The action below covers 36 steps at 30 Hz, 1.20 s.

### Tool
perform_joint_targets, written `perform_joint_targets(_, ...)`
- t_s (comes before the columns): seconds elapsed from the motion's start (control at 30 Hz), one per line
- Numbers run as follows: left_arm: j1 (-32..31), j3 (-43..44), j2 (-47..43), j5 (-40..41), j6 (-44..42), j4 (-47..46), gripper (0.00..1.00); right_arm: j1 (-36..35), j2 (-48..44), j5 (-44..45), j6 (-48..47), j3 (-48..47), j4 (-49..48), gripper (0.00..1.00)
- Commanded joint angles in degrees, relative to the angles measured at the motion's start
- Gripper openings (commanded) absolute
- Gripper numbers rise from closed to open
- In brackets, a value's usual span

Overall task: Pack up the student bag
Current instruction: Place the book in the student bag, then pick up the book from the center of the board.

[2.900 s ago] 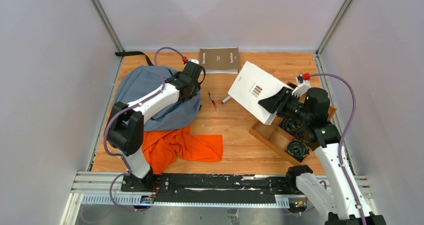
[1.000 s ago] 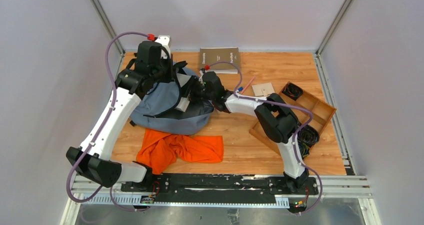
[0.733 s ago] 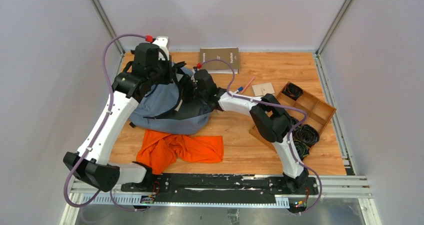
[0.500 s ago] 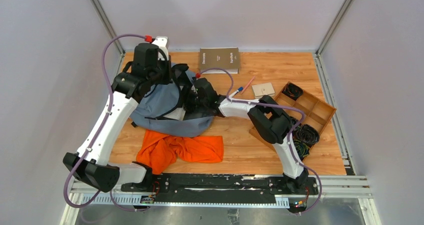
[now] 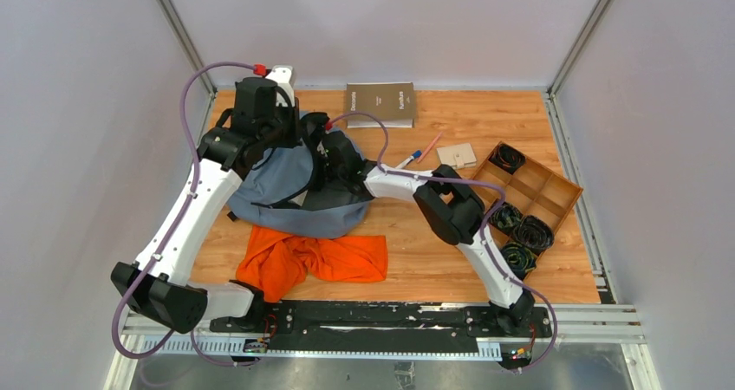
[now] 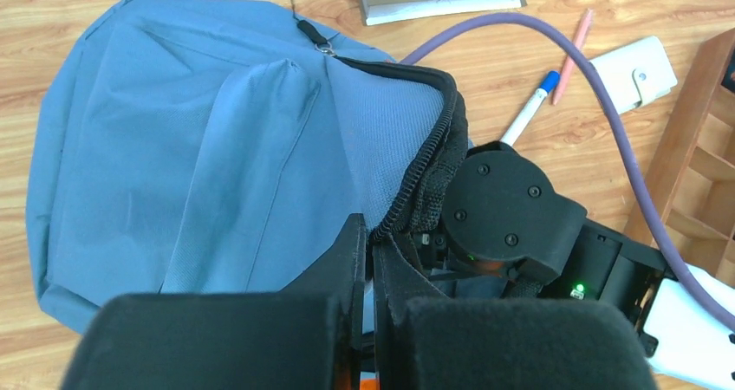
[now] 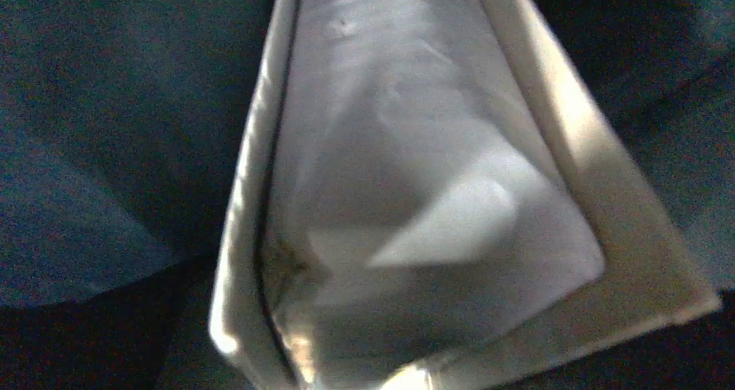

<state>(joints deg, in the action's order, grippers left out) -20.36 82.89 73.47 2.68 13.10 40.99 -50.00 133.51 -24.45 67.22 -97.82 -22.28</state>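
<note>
Nearly three seconds ago the left arm lay across the bag, and the right arm held a large white book in the air over the tray. Now the left tool (image 5: 279, 137) is raised at the far left of the wooden counter (image 5: 407, 234), and the right arm reaches across into the bag.

The large soft grey-blue fabric backpack (image 5: 264, 172) lies at the left of the counter, just behind a crumpled orange cloth (image 5: 316, 256). Since half a second ago the right arm's black wrist (image 5: 340, 158) has pushed further left into the bag's mouth.

The left wrist view adds detail. The left tool (image 6: 370, 251) is pressed together on the black zipper edge and holds the mouth up. The right wrist sits just beside it, under the flap.

The right wrist view alone shows the bag's dark inside, filled by the white book (image 7: 416, 191), blurred and fanned open. Whether the right tool grips it cannot be told.

To the right lie a brown hardback book (image 5: 381, 104), a blue-capped pen (image 5: 409, 159), a pink pencil (image 5: 431, 141), a small beige case (image 5: 457, 154) and a compartmented wooden tray (image 5: 546, 166).
</note>
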Motion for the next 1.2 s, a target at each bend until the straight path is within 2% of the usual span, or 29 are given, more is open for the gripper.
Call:
perform_joint_targets(0.0,0.4,-0.2,-1.2,1.1,1.0,-3.4,0.0,-1.1,-5.7,2.3,-4.9,4.9,-1.2,0.75)
perform_joint_targets(0.2,0.7,-0.9,-1.5,2.2,1.3,-4.1,0.0,-0.7,-15.6,3.2,-12.2,12.9,2.5,0.91)
perform_joint_targets(0.43,1.8,-1.5,-1.8,2.7,0.7,-3.8,0.0,0.0,-21.8,-0.1,-21.0,13.8,12.3,0.96)
perform_joint_targets(0.57,2.5,-1.9,-1.9,2.0,0.7,-4.3,0.0,1.0,-27.5,2.8,-25.1,18.8,16.2,0.98)
perform_joint_targets(0.73,2.7,-2.5,-1.6,1.1,0.8,-4.9,0.0,3.5,-35.2,11.4,-32.1,21.3,27.4,1.0)
perform_joint_targets(0.8,2.7,-3.4,-2.0,0.7,1.1,-5.6,0.0,4.9,-39.6,19.6,-35.0,22.6,33.5,1.0)
perform_joint_targets(0.9,2.8,-4.8,-2.6,0.2,1.6,-6.6,0.0,7.7,-44.7,32.8,-36.7,26.8,36.2,1.0)
perform_joint_targets(1.03,2.9,-5.7,-2.5,-0.1,1.8,-7.1,0.0,15.2,-48.9,33.6,-34.7,31.6,36.6,1.0)
perform_joint_targets(1.17,3.0,-5.9,-2.6,0.8,1.8,-7.0,0.0,19.0,-48.9,34.7,-36.8,31.7,38.1,1.0)
